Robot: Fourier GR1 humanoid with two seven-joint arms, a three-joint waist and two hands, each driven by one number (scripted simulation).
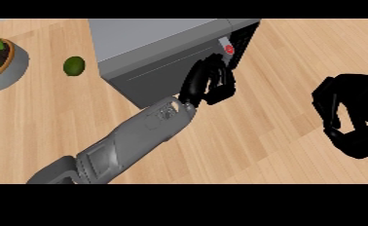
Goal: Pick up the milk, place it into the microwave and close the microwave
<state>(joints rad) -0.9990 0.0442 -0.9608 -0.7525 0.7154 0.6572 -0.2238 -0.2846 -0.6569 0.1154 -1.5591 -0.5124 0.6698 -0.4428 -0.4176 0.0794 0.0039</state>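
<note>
— Any writing on the microwave (165, 57)?

— None I could read from my station; only a red mark (229, 49) showed on its door handle at right. The grey box sat far on the wooden counter (273, 122), door shut, long side running left to right. I saw no milk.

— The hands?

— My left hand (208, 83) had its fingers curled against the door; the right hand (345, 115) rested curled, holding nothing. A lime (74, 65) lay at left.

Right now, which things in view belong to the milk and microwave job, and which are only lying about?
For the job:
- microwave, door looks closed
- left hand, fingers curled, at the microwave's front
- right hand, at the view's right edge
- milk: not visible

Lying about:
- green round fruit on the counter
- pot with a plant at the left edge
</note>
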